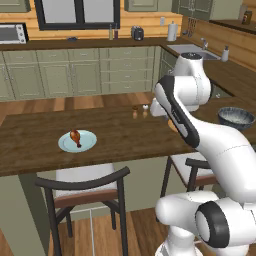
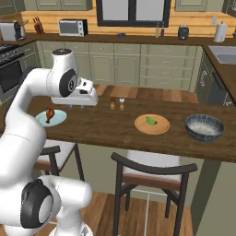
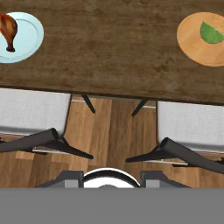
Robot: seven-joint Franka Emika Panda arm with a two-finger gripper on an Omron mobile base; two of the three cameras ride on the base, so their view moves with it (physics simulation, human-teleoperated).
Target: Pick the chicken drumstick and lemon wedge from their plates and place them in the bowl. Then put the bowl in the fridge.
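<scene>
The reddish-brown chicken drumstick [image 2: 49,114] [image 1: 76,137] [image 3: 8,29] lies on the pale blue plate [image 2: 59,120] [image 1: 89,143] [image 3: 28,39] at the left of the wooden counter. The green lemon wedge [image 2: 151,120] [image 3: 212,33] rests on the tan plate [image 2: 152,127] [image 3: 197,43] further right. The dark patterned bowl [image 2: 204,127] [image 1: 236,118] stands empty at the right end. My gripper [image 2: 83,107] [image 3: 109,178] hangs high over the counter's near edge between the two plates, open and holding nothing. The fridge is out of view.
Two small shakers [image 2: 116,103] [image 1: 140,111] stand mid-counter towards the back. Two dark-framed chairs [image 3: 35,116] [image 3: 192,124] with pale cushions are tucked under the near edge. A sink [image 1: 192,50] and green cabinets [image 2: 124,64] line the far walls.
</scene>
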